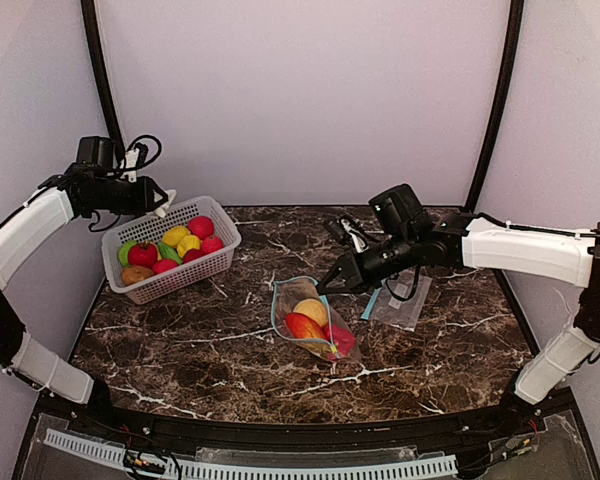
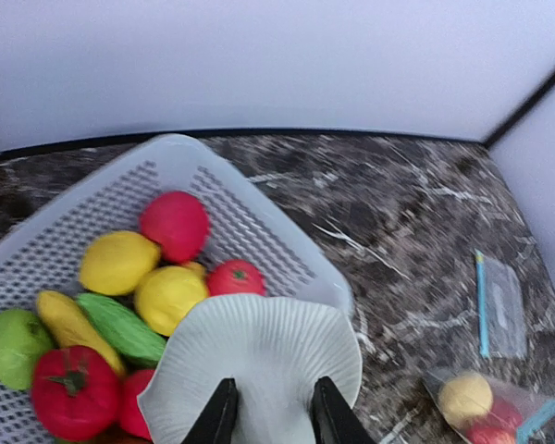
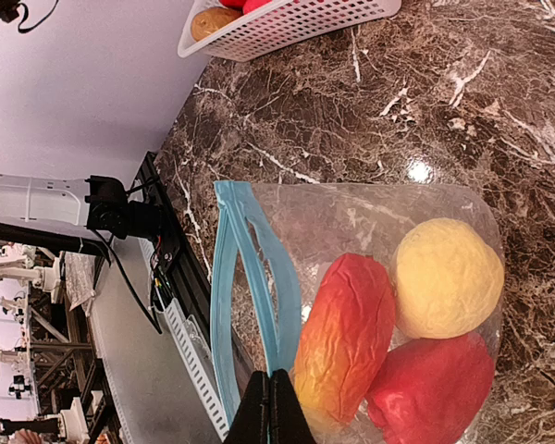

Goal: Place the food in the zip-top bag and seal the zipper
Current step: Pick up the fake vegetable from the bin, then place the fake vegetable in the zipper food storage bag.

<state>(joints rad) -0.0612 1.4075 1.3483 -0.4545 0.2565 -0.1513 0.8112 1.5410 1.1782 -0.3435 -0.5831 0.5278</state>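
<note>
On the dark marble tabletop (image 1: 180, 340), the zip-top bag (image 1: 290, 296) lies with its long axis on a diagonal. Its blue-zippered mouth points toward the back-left and its closed bottom toward the near-right. Inside it are a yellow round fruit (image 3: 447, 277), an orange-red mango-like piece (image 3: 344, 338) and a red piece (image 3: 430, 393), the last cut off by the lower edge of the right wrist view. The right gripper (image 3: 270, 407) has its jaws pressed together on the blue zipper strip at the mouth. Above the back corner of the white lattice basket (image 1: 185, 281), the left gripper (image 2: 272, 398) is clamped on a white ribbed toy (image 2: 259, 342). This fan-shaped toy is hard to identify, its lower end is out of frame, and it hides part of the other toy food (image 2: 118, 262) in the basket. A second bag (image 1: 405, 305) lies flat, partly under the right arm.
</note>
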